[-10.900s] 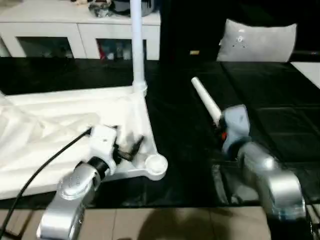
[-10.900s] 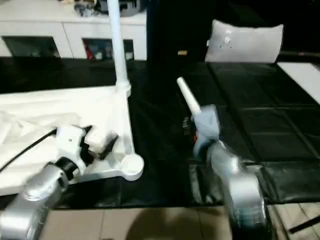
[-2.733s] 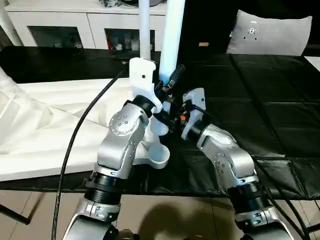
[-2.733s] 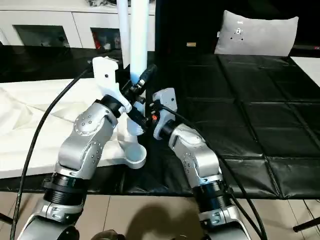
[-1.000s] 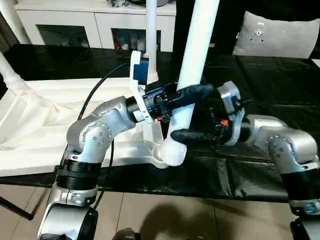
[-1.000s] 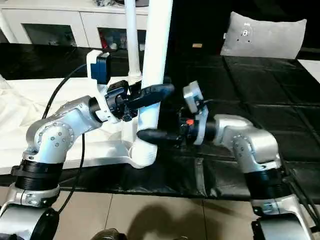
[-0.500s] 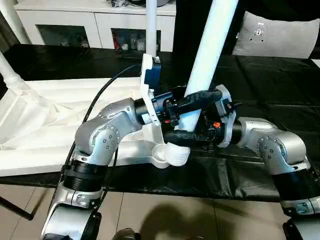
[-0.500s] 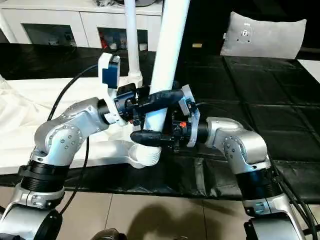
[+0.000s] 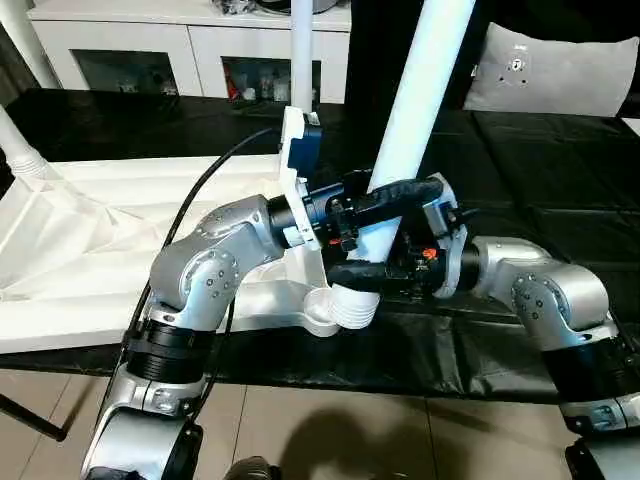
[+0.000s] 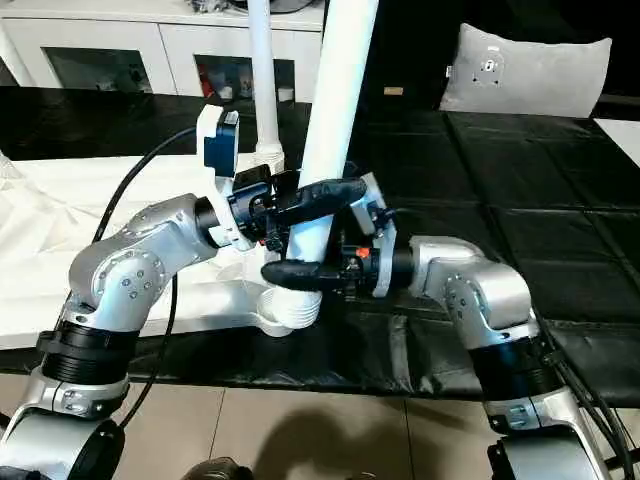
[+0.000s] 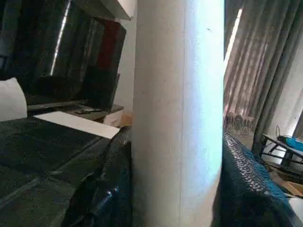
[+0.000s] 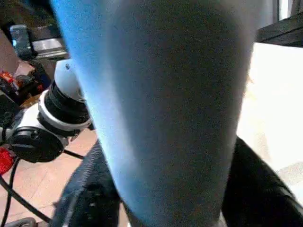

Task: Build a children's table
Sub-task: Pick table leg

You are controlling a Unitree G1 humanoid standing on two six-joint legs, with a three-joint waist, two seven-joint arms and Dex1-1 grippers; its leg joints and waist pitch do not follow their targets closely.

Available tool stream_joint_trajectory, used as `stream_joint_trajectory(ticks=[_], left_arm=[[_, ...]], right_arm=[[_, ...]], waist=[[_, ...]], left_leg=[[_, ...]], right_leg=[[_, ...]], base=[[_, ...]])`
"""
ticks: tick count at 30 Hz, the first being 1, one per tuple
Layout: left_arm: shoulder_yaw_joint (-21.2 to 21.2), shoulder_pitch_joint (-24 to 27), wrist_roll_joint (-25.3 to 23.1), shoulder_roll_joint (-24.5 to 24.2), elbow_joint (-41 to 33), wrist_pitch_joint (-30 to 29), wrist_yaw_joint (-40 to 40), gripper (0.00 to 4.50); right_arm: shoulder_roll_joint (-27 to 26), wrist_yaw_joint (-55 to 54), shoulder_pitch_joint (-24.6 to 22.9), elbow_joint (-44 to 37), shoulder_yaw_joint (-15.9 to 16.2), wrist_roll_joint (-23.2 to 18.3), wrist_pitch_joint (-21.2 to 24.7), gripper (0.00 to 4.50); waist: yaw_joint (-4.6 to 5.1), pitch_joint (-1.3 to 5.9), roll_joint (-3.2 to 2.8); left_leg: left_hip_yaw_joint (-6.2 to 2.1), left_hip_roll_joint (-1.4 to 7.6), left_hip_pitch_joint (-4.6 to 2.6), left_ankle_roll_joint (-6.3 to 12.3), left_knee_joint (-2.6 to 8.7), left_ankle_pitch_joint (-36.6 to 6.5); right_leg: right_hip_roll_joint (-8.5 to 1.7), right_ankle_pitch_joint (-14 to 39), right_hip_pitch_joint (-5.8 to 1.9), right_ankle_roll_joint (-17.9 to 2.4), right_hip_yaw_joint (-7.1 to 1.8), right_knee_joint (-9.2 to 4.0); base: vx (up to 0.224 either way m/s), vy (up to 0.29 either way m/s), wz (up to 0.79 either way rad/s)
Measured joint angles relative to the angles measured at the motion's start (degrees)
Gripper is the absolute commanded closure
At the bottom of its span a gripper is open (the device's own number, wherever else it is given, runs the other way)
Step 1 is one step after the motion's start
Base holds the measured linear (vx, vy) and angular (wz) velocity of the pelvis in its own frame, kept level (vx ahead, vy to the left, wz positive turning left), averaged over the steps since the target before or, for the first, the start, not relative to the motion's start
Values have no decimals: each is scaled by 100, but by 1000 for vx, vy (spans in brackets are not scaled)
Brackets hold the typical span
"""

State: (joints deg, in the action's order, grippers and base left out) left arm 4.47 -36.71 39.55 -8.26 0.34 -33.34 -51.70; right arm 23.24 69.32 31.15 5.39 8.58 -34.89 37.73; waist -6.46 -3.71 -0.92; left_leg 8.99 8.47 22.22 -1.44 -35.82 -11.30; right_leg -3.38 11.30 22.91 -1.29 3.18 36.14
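Both our claws grip the tilted white leg, the left claw above the right claw, its flared foot at, perhaps partly in, the near corner socket of the upturned white tabletop.

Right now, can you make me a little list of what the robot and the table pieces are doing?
tabletop: white tabletop lying underside up on the black surface
leg being fitted: big white leg, leaning, flared end at the near corner socket
left claw: left claw clamped around that leg, higher up
right claw: right claw wrapped around the leg just above its flared end
other leg: thin white leg already standing in the far corner
behind: white cabinet, grey cushion
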Motion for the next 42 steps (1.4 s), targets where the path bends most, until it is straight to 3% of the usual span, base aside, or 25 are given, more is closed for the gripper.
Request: stream_joint_trajectory(ticks=[12, 14, 18, 28, 32, 38, 39, 42], left_arm=[[9, -3, -58, -2, 42, -6, 95, 266], [-12, -6, -87, 0, 46, -49, 208, 210], [-50, 8, -151, 45, 56, -133, 456, 175], [-588, 255, 229, 640, -143, -379, 1205, 165], [-661, 261, 232, 692, -341, -393, 1383, 165], [-676, 441, 124, 566, -626, -278, 1472, 165], [-657, 510, 106, 522, -664, -271, 1473, 165], [-431, 1027, -217, 71, -986, -175, 1425, 165]], right_arm=[[-32, -35, -5, 49, 18, 105, -102, 254], [-148, -122, -4, 149, 18, 182, -220, 254], [-431, -562, 42, 379, 51, 471, -489, 257], [-857, -1135, 85, 734, 78, 843, -962, 257], [-1037, -1268, 82, 748, 18, 854, -1219, 257], [-1196, -1831, -121, 481, -45, 923, -1254, 257], [-1207, -1935, -191, 444, -91, 931, -1236, 257], [-1146, -2561, -729, 228, -776, 856, -1163, 259]], waist=[[0, 0, 0], [9, 0, 0], [13, 0, 0], [4, 0, 0], [13, 0, -1], [21, 1, -1], [13, 1, -1], [-18, 0, -3]], left_leg=[[0, 0, -1, 0, 0, 0], [0, 0, -2, -1, 0, 0], [0, 2, -2, -6, 0, 2], [0, 3, 3, -7, -1, 1], [0, 8, 1, -9, -1, 1], [0, 9, 2, -10, 0, 0], [0, 9, 3, -10, 0, 0], [2, 8, 4, -10, 0, 0]], right_leg=[[0, 0, -1, 0, 0, 1], [0, 0, 0, -1, 0, 3], [0, -1, 1, -1, 2, 5], [0, -2, 1, -3, 3, 2], [0, -2, 0, -2, 8, 3], [1, -2, -1, -2, 10, 0], [1, -2, -1, -2, 10, -1], [-2, -2, -6, 0, 12, -8]], base=[[0, 0, 0], [0, 0, 0], [0, 0, 0], [0, 0, 0], [0, 0, 0], [0, 0, 0], [0, 0, 0], [0, 0, 0]])
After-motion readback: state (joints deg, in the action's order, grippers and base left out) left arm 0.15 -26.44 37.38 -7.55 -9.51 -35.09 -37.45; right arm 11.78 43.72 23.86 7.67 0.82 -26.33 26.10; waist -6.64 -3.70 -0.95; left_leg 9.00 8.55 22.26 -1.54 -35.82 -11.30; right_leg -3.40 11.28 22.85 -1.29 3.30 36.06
